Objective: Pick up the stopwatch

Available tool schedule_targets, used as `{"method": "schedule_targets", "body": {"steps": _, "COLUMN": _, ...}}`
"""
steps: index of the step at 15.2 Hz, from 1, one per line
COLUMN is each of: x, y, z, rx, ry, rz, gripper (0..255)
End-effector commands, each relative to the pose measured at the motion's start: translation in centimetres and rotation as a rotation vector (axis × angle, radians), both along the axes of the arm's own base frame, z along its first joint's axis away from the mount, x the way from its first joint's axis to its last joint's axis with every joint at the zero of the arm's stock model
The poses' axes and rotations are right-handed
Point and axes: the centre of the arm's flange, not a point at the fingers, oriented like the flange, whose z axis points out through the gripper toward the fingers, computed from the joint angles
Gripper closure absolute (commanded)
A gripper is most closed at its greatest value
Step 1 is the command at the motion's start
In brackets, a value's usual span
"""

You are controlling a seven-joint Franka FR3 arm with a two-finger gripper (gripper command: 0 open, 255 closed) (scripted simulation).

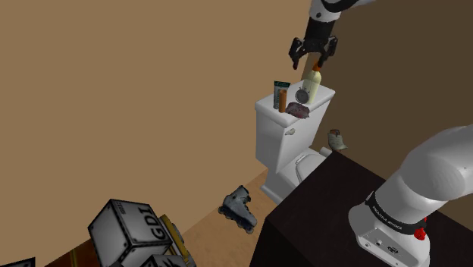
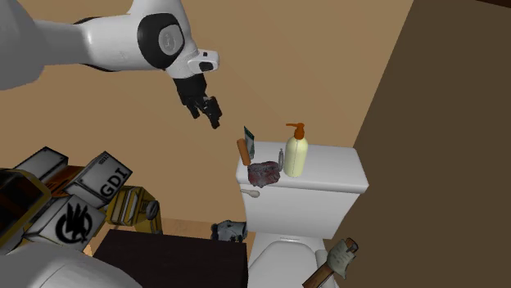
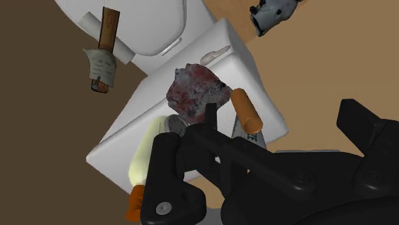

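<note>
Black pincer [image 1: 313, 57] spread wide, empty, above round grey stopwatch [image 1: 302, 96], smooth white cistern [image 1: 273, 127]

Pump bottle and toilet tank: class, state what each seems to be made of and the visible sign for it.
Pump bottle: probably plastic; smooth pale-yellow body with an orange pump head. Toilet tank: likely glazed ceramic; plain white, smooth, softly shaded on rounded edges, though the flat render leaves this open.
</note>
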Motion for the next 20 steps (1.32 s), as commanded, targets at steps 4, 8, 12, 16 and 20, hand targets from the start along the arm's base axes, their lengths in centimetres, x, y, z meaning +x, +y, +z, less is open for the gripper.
{"method": "schedule_targets", "body": {"steps": 4, "x": 3.4, "y": -4.2, "z": -3.6, "rx": 0.007, "ry": -0.032, "rz": -0.187, "gripper": 0}}
{"method": "schedule_targets", "body": {"steps": 8, "x": 5.7, "y": -8.0, "z": -6.3, "rx": 0.013, "ry": -0.056, "rz": -0.333, "gripper": 0}}
{"method": "schedule_targets", "body": {"steps": 12, "x": 7.4, "y": -12.0, "z": -9.1, "rx": 0.018, "ry": -0.080, "rz": -0.480, "gripper": 0}}
{"method": "schedule_targets", "body": {"steps": 16, "x": 8.6, "y": -16.3, "z": -11.8, "rx": 0.023, "ry": -0.104, "rz": -0.627, "gripper": 0}}
{"method": "schedule_targets", "body": {"steps": 20, "x": 9.2, "y": -20.7, "z": -14.5, "rx": 0.029, "ry": -0.128, "rz": -0.774, "gripper": 0}}
